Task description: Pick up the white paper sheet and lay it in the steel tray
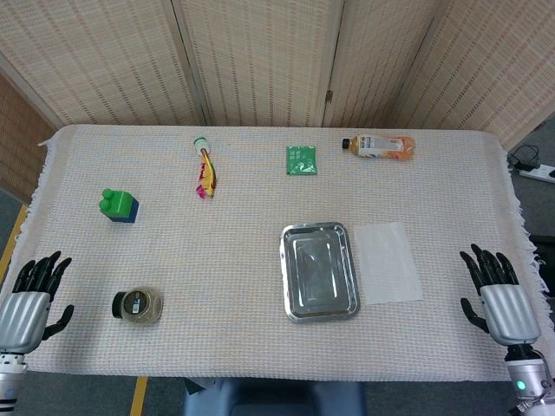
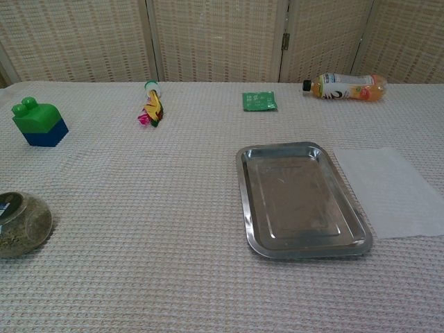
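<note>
The paper [image 1: 388, 263] lies flat right of centre, just beside the tray's [image 1: 319, 271] right rim. Left hand [image 1: 26, 301] sits at the lower left edge, right hand [image 1: 501, 301] at the lower right, both with fingers spread and holding nothing, well apart from the paper.

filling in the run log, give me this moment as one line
stage: pre-grasp | white paper sheet: flat on table, right of steel tray | tray: empty | left hand: open | right hand: open, nearer sheet
</note>
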Tool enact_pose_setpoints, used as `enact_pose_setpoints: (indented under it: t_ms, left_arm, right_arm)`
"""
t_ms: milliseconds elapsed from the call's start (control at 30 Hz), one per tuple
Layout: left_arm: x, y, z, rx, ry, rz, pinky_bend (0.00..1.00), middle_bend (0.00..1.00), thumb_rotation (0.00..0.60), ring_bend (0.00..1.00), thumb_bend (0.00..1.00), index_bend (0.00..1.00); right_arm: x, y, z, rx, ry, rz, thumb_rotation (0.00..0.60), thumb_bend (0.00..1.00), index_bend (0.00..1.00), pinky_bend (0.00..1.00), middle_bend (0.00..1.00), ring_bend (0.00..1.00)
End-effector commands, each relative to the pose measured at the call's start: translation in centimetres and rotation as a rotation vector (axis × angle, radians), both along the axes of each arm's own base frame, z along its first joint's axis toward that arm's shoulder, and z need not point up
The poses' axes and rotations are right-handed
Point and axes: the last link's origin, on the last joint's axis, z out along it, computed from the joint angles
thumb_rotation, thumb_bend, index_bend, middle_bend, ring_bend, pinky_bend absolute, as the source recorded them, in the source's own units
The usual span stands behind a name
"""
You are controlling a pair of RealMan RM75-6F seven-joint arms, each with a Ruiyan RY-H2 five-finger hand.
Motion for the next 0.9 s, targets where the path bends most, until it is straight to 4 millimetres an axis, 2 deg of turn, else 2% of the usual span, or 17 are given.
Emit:
enact_pose_setpoints:
  t_ms: [33,200,467,633,900]
  left_arm:
    - [0.1,0.0,0.1,0.004,-0.003,0.000,0.00,0.00,0.600,0.00,0.44,0.00]
    - [0.3,-0.2,0.1,0.004,-0.017,-0.009,0.00,0.00,0.600,0.00,0.44,0.00]
    - [0.4,-0.5,0.3,-0.003,-0.025,-0.016,0.00,0.00,0.600,0.00,0.44,0.00]
    - [0.4,-0.5,0.5,-0.005,-0.034,-0.019,0.00,0.00,0.600,0.00,0.44,0.00]
    - [0.4,-0.5,0.5,-0.008,-0.041,-0.021,0.00,0.00,0.600,0.00,0.44,0.00]
  right_arm:
    - [-1.2,-0.4,-2.2,0.068,0.018,0.010,0.600,0.45,0.02,0.00,0.00,0.00]
    - [-2.0,-0.6,-4.8,0.154,0.108,0.059,0.600,0.45,0.19,0.00,0.00,0.00]
    - [-1.6,-1.2,-7.6,0.176,0.102,0.140,0.600,0.45,0.31,0.00,0.00,0.00]
    - [-2.1,-1.5,-8.9,0.210,0.111,0.127,0.600,0.45,0.30,0.00,0.00,0.00]
    - [-2.5,-1.9,-10.4,0.229,0.127,0.120,0.600,0.45,0.18,0.00,0.00,0.00]
